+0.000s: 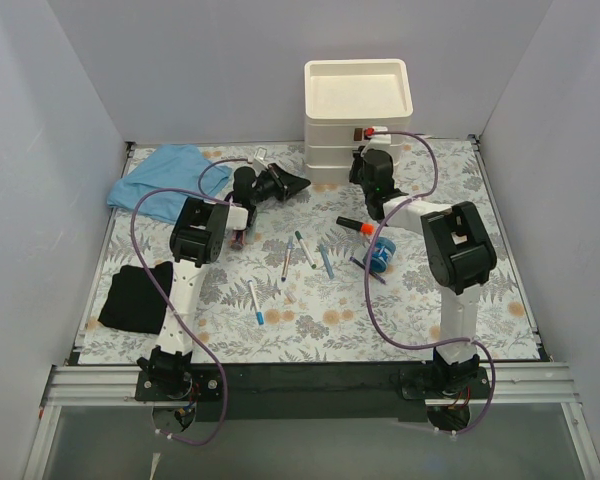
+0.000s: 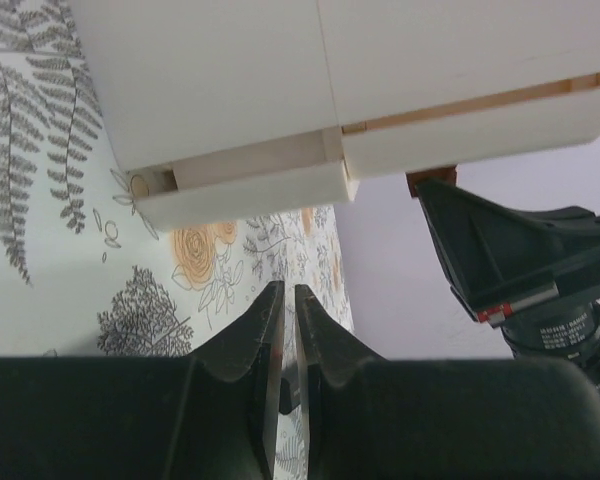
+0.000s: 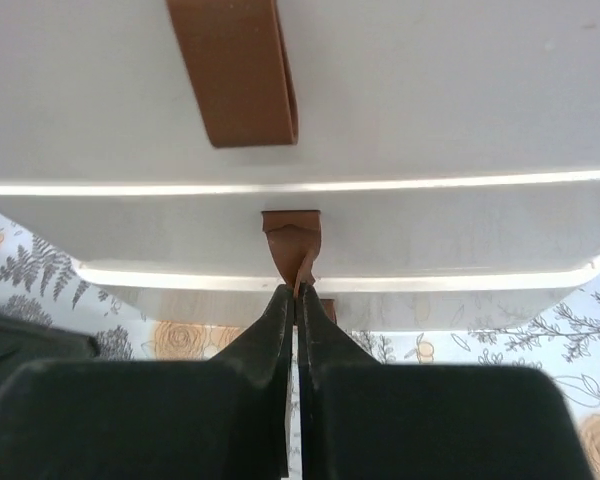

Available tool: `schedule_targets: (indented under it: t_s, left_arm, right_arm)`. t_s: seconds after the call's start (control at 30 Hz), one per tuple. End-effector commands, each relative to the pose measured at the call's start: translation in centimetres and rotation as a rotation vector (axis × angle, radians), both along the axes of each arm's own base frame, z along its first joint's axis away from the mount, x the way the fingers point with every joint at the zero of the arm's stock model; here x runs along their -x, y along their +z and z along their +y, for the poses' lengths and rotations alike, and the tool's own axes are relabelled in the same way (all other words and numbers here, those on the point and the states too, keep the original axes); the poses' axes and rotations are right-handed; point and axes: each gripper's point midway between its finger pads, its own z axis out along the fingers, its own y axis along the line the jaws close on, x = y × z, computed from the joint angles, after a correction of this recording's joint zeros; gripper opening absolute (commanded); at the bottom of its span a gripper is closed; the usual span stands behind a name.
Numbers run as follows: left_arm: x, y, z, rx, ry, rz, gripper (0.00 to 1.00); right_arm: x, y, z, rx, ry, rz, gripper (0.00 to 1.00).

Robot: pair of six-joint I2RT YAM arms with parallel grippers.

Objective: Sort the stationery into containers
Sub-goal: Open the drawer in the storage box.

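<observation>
1. Right gripper (image 3: 296, 295) was pinched shut on the middle brown handle (image 3: 290, 232).
2. Drawer unit (image 1: 330, 135) stood far centre.
3. Left gripper (image 2: 288, 300), nearly closed and empty, hovered by its left near corner.
4. Pens (image 1: 304, 248) lay loose mid-table.
5. Best pull looked straight toward the near edge, level, so the soft handle wouldn't slip.

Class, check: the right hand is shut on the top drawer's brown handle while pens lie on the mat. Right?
Not the top: the right wrist view shows the right hand shut on the middle drawer's handle, the top handle untouched above. Pens do lie on the mat.
</observation>
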Motion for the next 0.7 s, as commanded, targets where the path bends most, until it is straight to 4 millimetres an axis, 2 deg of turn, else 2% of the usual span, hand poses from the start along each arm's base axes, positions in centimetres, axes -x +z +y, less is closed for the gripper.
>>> schedule_targets:
  t_s: [0.0,0.03,0.2,0.43,0.53,0.67]
  left_arm:
    - [-1.0,0.1,-0.3,0.015,0.003,-0.030,0.09]
    - [-1.5,0.5,-0.4,0.021,0.007,-0.045,0.09]
    - [-2.6,-0.4,-1.0,0.019,0.016,-0.039,0.10]
    - [-1.9,-0.8,-1.1,0.029,0.014,0.006,0.10]
    - [-1.5,-1.6,-1.2,0.032,0.025,0.041,0.10]
    - [-2.3,-2.2,-1.4,0.026,0.044,0.052,0.11]
  right_arm:
    - [2.7,1.8,0.4,0.006,0.038,-0.008,0.01]
    - [3.2,2.3,0.4,0.003,0.042,-0.010,0.01]
    - [4.5,2.0,1.2,0.004,0.071,0.007,0.01]
    - [4.0,1.7,1.5,0.006,0.074,0.008,0.01]
    - [3.6,2.3,1.8,0.003,0.081,-0.010,0.01]
    - [3.9,2.9,1.8,0.003,0.091,-0.017,0.01]
